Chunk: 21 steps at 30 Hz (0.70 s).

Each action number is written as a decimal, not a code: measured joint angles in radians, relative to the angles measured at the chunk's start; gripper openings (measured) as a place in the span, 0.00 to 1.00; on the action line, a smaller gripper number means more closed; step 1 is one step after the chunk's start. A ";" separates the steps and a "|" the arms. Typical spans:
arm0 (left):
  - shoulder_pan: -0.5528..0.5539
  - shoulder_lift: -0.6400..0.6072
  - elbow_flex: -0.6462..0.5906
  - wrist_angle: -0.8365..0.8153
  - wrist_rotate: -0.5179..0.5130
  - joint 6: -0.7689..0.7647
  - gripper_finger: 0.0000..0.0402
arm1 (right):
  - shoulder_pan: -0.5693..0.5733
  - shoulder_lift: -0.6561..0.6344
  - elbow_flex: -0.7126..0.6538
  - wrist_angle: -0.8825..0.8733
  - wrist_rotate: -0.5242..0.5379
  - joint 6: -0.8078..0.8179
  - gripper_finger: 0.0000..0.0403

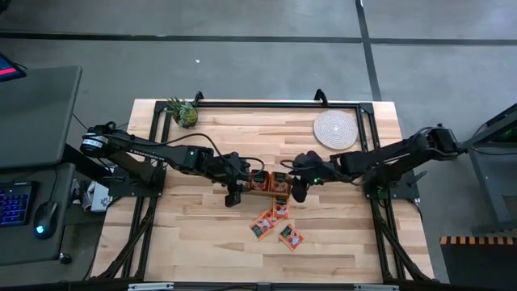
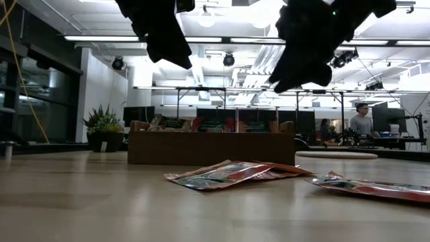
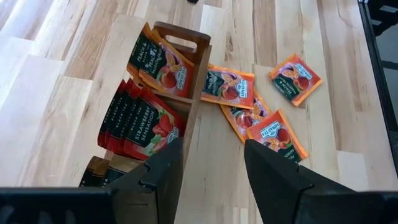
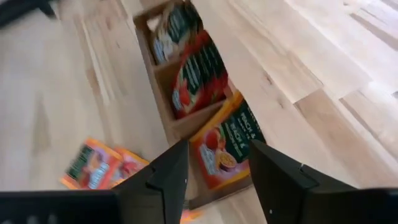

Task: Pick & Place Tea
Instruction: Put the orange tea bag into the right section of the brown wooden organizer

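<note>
While both arms hang over the wooden box [image 1: 267,184] mid-table, right gripper [image 4: 217,171] sits above the box's end compartment, fingers parted, nothing between them; an orange sachet [image 4: 225,148] lies in that compartment right below. Reads as a drop just made. Left gripper [image 3: 211,163] hovers at the box's other end, fingers parted and empty too. Box holds sachets in all three compartments; red ones [image 3: 142,121] fill the middle. Loose tea sachets [image 1: 275,224] lie on the table [image 1: 194,242] just beside the box, some overlapping. Next move likely: pick one loose sachet, which calls for lowering flat to the tabletop and pinching one thin edge without dragging neighbours.
</note>
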<state>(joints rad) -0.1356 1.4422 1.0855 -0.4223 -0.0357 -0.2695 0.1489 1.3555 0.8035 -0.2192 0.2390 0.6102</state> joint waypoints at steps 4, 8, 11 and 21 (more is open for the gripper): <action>0.000 0.000 0.000 0.000 0.000 0.000 0.42 | 0.048 -0.024 0.001 -0.001 -0.013 0.078 0.41; 0.000 0.000 0.000 0.000 0.001 0.003 0.42 | 0.142 -0.015 0.001 -0.015 -0.045 0.150 0.41; 0.000 0.000 0.000 0.000 0.002 0.003 0.42 | 0.220 -0.014 0.001 -0.030 -0.044 0.207 0.41; 0.000 0.000 0.000 0.000 0.029 0.037 0.42 | 0.397 -0.011 0.001 -0.026 0.067 0.368 0.41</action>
<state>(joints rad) -0.1356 1.4422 1.0855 -0.4221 -0.0063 -0.2326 0.5461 1.3448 0.8047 -0.2447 0.3062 0.9780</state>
